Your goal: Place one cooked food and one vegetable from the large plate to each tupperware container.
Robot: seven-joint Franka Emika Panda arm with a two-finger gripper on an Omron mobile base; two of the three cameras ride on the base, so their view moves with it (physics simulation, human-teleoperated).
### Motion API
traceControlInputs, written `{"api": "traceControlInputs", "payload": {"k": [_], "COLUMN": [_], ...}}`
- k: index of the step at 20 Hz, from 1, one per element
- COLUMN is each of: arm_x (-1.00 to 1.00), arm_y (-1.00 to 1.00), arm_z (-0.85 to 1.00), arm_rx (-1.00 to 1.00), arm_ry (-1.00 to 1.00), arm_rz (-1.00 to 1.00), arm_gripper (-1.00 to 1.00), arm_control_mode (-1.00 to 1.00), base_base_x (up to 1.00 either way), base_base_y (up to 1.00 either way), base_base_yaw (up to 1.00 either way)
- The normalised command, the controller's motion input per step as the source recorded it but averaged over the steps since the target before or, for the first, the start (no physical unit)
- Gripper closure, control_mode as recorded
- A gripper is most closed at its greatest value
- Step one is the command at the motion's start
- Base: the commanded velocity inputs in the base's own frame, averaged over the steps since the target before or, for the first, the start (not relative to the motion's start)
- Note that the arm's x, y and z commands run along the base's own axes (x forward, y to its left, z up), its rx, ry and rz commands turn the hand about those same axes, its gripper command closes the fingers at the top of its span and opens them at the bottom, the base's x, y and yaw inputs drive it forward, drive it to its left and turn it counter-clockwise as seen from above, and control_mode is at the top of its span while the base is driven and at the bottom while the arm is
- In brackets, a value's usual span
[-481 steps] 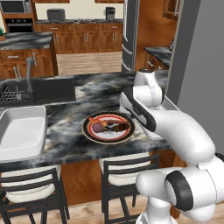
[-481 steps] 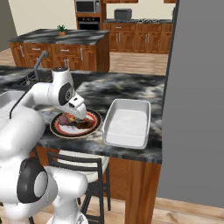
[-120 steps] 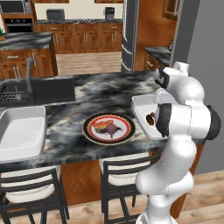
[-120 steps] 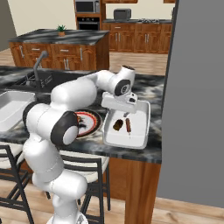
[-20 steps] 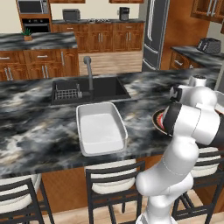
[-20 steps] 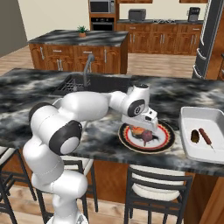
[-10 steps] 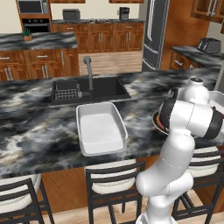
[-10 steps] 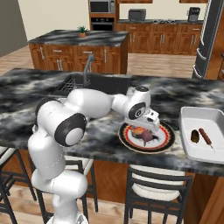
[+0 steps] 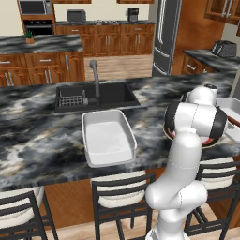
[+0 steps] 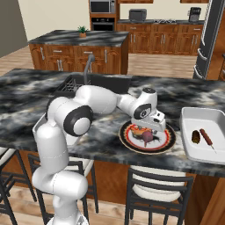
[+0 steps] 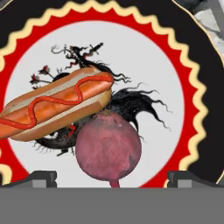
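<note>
The gripper (image 10: 151, 130) hangs low over the plate (image 10: 168, 141), jaws spread wide and holding nothing; in the hand view its two finger tips (image 11: 41, 177) stand far apart at the bottom edge, with the beet (image 11: 108, 150) lying between them and not gripped. Two foods lie on the plate: one beet, round and dark red, and one hot dog (image 11: 57, 107) in a bun with a red squiggle of sauce, set just beside the beet and touching or nearly touching it at the white centre. There is one plate, with a dark rim, a red band and a wavy pale line inside it. There are two tubs. The right tub (image 10: 196, 116) sits near the plate on the counter (image 10: 26, 90) and holds two items: one dark oblong piece (image 10: 195, 136) and one sausage on a stick (image 10: 206, 138), side by side and apart. The left tub (image 9: 107, 140) lies well apart from the plate on the arm's other side, in front of the sink (image 9: 96, 95), and is bare inside. One faucet (image 9: 95, 77) rises at the sink's back edge, and one dish rack (image 9: 71, 97) sits in the basin. In the left base view the arm (image 9: 192, 129) covers most of the plate.
</note>
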Motion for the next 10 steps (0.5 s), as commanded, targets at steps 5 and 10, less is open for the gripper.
{"api": "traceControlInputs", "payload": {"k": [5,10], "arm_x": [0.0,-0.02], "arm_y": [0.0,0.05], "arm_z": [-0.29,-0.3], "arm_rx": [0.0,0.0], "arm_ry": [0.0,0.0], "arm_rz": [0.0,0.0], "arm_gripper": [-1.0,-1.0], "arm_control_mode": [-1.0,-1.0], "base_base_x": [0.0,0.0], "base_base_y": [0.0,0.0], "base_base_yaw": [0.0,0.0]}}
